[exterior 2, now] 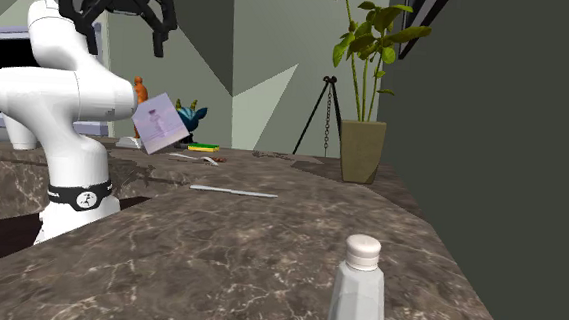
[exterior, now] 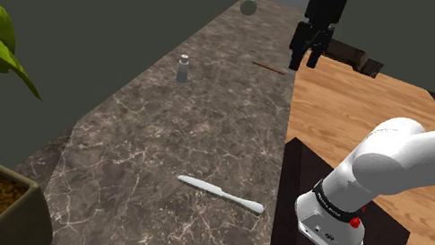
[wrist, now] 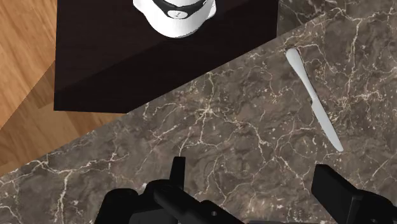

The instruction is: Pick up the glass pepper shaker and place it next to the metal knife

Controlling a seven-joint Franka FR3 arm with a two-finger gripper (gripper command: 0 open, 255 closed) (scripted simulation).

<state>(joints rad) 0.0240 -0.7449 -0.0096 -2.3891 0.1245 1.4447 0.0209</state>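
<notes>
Reach step: you are hovering the tool point(exterior: 304, 63) high, fingers apart, empty. The pepper shaker point(exterior: 183, 68) is standing on the bench point(exterior: 149, 142), well apart from the knife point(exterior: 220, 193). Next, likely: descending over it.

Counter point(exterior: 156, 152): dark brown marble, pale veins, smooth, faint sheen. Floor point(exterior: 364, 105): warm wood planks, satin. Knife point(exterior: 222, 193): plain pale grey, smooth, matt. Shaker point(exterior: 183, 68): smooth greyish body, white cap. Arm point(exterior: 401, 157): glossy white shell. Gripper point(exterior: 304, 63): matt black.
</notes>
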